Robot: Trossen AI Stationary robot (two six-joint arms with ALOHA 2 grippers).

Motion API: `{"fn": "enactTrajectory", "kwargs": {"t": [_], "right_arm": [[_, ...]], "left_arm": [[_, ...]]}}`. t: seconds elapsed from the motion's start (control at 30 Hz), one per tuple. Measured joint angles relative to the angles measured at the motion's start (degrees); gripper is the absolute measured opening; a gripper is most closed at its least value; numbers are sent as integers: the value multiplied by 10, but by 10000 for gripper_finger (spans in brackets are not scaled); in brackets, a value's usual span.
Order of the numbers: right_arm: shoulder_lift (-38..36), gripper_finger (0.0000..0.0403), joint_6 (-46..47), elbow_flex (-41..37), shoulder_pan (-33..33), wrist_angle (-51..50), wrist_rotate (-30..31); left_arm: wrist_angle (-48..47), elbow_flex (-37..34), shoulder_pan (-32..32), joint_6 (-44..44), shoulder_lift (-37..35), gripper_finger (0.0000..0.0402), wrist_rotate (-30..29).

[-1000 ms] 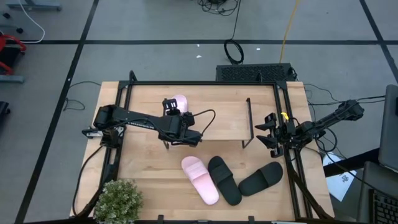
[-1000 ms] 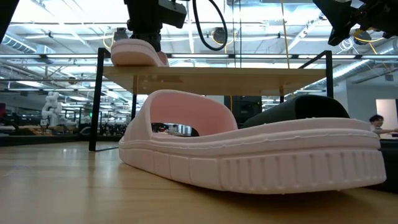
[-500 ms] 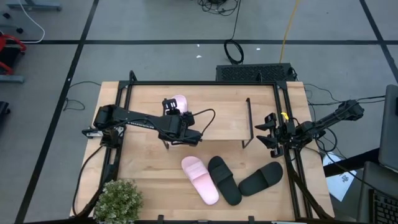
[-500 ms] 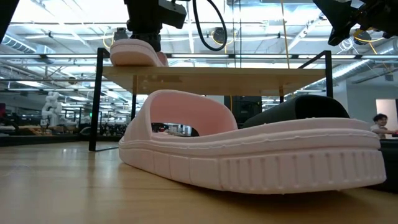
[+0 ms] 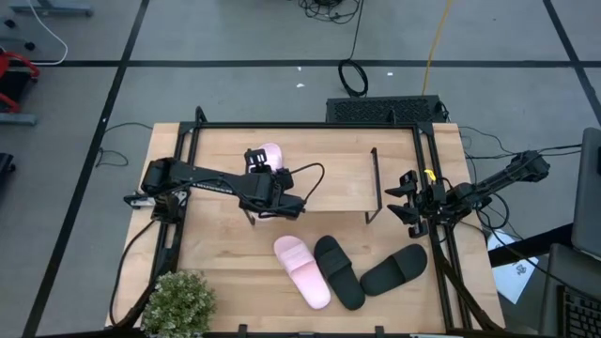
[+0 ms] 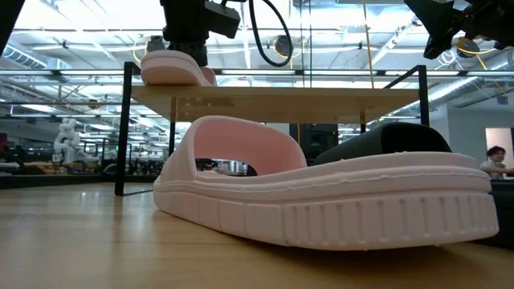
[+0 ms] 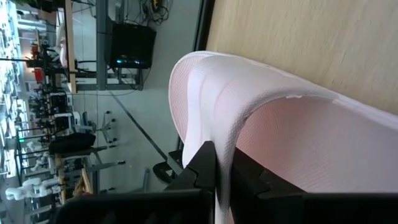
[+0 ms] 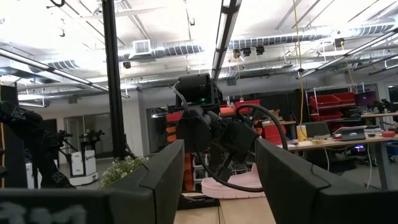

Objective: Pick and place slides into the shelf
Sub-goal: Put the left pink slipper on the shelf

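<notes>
One light pink slide lies on the left end of the shelf, with my left gripper shut on its strap. The low view shows that slide resting sole-down on the shelf board. In front of the shelf, the other pink slide and two black slides lie on the table. My right gripper hangs open and raised near the table's right edge, with nothing between its fingers. My left gripper pinches the edge of the pink slide's wide strap between its two fingers. The fingers slant down at it from the table's near left side. The slide's sole rests on the shelf board.
A potted plant stands at the table's near left corner. A black frame runs around the table's edges. The rest of the shelf board, to the right of the pink slide, is bare.
</notes>
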Motion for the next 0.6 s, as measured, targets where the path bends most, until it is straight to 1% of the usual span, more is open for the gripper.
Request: {"fn": "enactTrajectory", "kwargs": {"t": [0.13,0.43,0.6], "right_arm": [[0,189,0,0,0,0,0],[0,189,0,0,0,0,0],[0,189,0,0,0,0,0]], "left_arm": [[0,0,0,0,0,36,3],[0,0,0,-9,0,105,8],[0,0,-2,-10,0,128,8]]}}
